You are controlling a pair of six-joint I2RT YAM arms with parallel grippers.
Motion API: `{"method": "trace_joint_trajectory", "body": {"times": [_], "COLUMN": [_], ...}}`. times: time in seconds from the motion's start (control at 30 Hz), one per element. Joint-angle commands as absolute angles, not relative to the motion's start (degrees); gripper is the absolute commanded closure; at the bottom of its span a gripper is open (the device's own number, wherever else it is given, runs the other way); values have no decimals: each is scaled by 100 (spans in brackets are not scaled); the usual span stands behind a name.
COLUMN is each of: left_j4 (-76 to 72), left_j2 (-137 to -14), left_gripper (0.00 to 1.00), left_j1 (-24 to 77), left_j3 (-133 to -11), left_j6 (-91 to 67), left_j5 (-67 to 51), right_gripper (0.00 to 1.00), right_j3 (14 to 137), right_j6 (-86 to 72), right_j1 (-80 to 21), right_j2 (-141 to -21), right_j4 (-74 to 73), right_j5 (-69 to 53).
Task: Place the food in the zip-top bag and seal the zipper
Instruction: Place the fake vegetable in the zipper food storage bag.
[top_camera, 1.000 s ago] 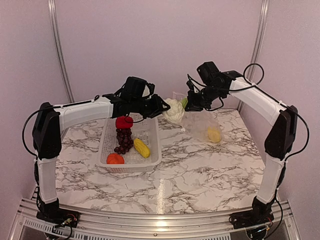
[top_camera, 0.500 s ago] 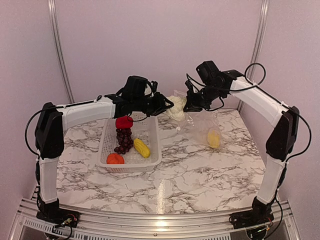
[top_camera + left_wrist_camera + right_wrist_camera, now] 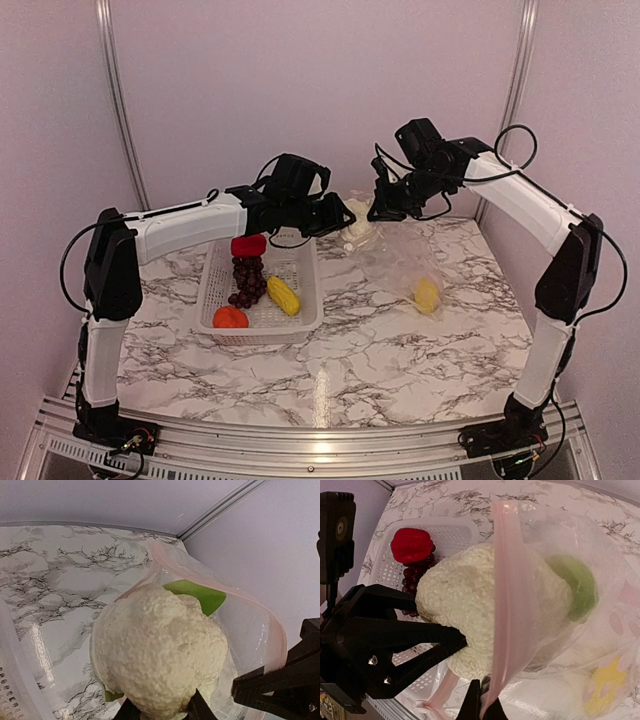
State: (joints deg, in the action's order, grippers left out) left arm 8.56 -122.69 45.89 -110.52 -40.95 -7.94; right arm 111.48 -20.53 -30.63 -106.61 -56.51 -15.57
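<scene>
The white cauliflower (image 3: 357, 229) (image 3: 160, 645) (image 3: 455, 600) hangs above the table, with my left gripper (image 3: 340, 216) (image 3: 160, 712) shut on its base. Its front half, with the green leaf, is inside the mouth of the clear zip-top bag (image 3: 400, 262). My right gripper (image 3: 380, 212) (image 3: 482, 705) is shut on the pale pink zipper (image 3: 507, 590) (image 3: 272, 630) and holds the mouth up and open. One yellow piece (image 3: 427, 295) (image 3: 602, 685) lies at the bag's bottom. In the basket are a red pepper (image 3: 248, 245), grapes (image 3: 247, 280), corn (image 3: 283, 295) and an orange fruit (image 3: 230, 317).
The white perforated basket (image 3: 312, 290) stands on the marble table left of the bag, below my left arm. The two grippers are close together at the back of the table, near the pink rear wall. The bag's lower part rests on the table.
My left arm has carried the cauliflower to the right, from beside the bag into its open mouth. The right gripper has kept its hold on the zipper edge.
</scene>
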Motion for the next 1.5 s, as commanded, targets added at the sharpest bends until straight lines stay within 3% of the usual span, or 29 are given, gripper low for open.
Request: {"method": "trace_joint_trajectory", "body": {"times": [0.0, 0.2, 0.53, 0.77, 0.87, 1.03, 1.17, 1.3, 1.47], "left_j4": [1237, 168, 1486, 1885, 1791, 1526, 1582, 2550, 2888], "left_j2": [-12248, -12152, -12439, -12400, -12123, -11523, -11205, -11263, -11430], "left_gripper": [100, 100, 98, 49, 36, 23, 21, 26, 28], "left_j1": [4597, 4608, 4697, 4688, 4689, 4693, 4693, 4688, 4702], "left_j3": [-11153, -10867, -11304, -11793, -11853, -11596, -11237, -11177, -10822], "left_j6": [-3843, -4056, -3745, -3535, -3363, -3284, -3387, -3761, -3975], "left_j5": [-757, -2015, -1322, -916, -773, -649, -428, 195, -247], "right_gripper": [100, 100, 100, 100, 100, 100, 100, 100, 100], "right_j3": [11124, 11075, 11189, 11057, 10924, 10598, 10445, 10352, 10269], "right_j6": [-2074, -2094, -2060, -2036, -2030, -2091, -2144, -2195, -2226], "right_j1": [-3119, -3120, -3120, -3120, -3119, -3119, -3115, -3120, -3119], "right_j2": [-10512, -10494, -10433, -10352, -10301, -10167, -10104, -10043, -9994], "right_j4": [-5606, -5517, -5432, -5421, -5386, -5231, -5100, -4959, -4839], "right_j5": [-1524, -1529, -1653, -1618, -1592, -1585, -1614, -1624, -1660]}}
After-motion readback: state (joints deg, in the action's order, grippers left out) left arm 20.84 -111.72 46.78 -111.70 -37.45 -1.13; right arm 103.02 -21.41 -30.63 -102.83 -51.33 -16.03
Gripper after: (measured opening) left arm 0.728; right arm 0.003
